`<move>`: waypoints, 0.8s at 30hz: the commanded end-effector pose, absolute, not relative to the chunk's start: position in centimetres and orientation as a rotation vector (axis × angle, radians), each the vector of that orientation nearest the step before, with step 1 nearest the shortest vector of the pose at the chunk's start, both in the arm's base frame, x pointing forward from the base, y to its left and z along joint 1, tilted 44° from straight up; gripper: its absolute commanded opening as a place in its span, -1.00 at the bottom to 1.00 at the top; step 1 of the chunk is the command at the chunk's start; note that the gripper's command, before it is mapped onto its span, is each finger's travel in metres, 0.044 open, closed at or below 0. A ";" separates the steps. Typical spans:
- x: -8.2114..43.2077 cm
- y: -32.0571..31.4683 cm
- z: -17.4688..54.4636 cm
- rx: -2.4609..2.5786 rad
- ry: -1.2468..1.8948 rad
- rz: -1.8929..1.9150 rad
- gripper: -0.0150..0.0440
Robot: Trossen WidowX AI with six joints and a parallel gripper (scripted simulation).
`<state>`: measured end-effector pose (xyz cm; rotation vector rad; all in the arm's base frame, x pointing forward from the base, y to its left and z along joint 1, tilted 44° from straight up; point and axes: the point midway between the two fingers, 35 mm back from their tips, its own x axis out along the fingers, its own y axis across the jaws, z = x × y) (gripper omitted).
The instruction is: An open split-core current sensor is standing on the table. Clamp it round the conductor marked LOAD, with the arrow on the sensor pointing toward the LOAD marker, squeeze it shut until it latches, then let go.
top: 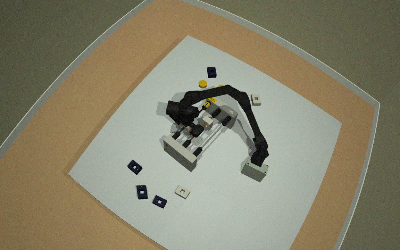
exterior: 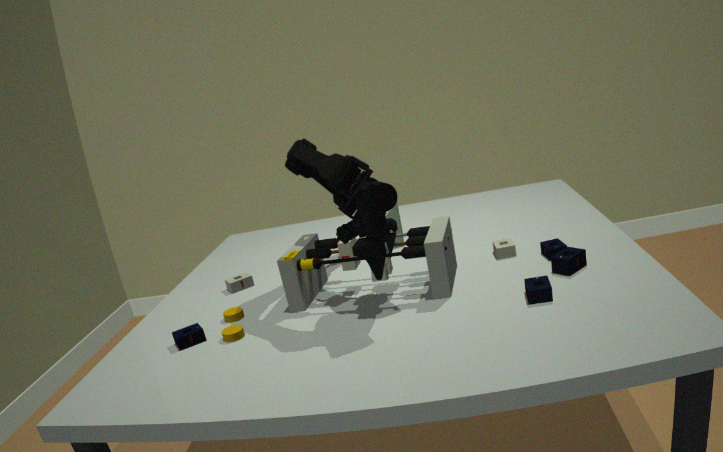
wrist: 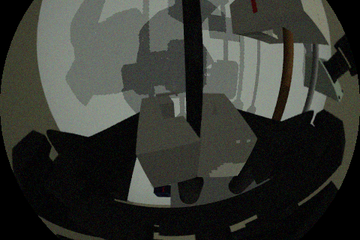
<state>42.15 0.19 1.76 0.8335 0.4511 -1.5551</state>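
The light grey split-core sensor (top: 188,129) (wrist: 225,139) sits around the black conductor (exterior: 336,260) (wrist: 192,45), the one with a yellow arrow tag (top: 206,105) (exterior: 307,263) beside the yellow LOAD marker (top: 212,99) (exterior: 292,255). My gripper (wrist: 185,114) is shut on the sensor, one finger on each side. In the wrist view its two halves meet along a line under the conductor; the latch cannot be made out. The sensor's arrow is hidden now, and the fingers hide most of the sensor in the exterior view.
A second light sensor (top: 207,121) (exterior: 348,260) (wrist: 270,11) with a red arrow sits on the copper conductor (wrist: 288,60) alongside. End blocks (top: 179,152) (exterior: 440,258) hold the conductors. Navy and white sensors and yellow discs (top: 202,83) (exterior: 233,333) lie around on the table.
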 end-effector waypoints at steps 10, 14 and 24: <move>42.1 0.2 1.8 0.834 0.451 -1.555 -0.49; 42.1 0.2 1.8 0.834 0.451 -1.555 -0.49; 42.3 0.7 2.2 0.840 0.410 -1.466 -0.49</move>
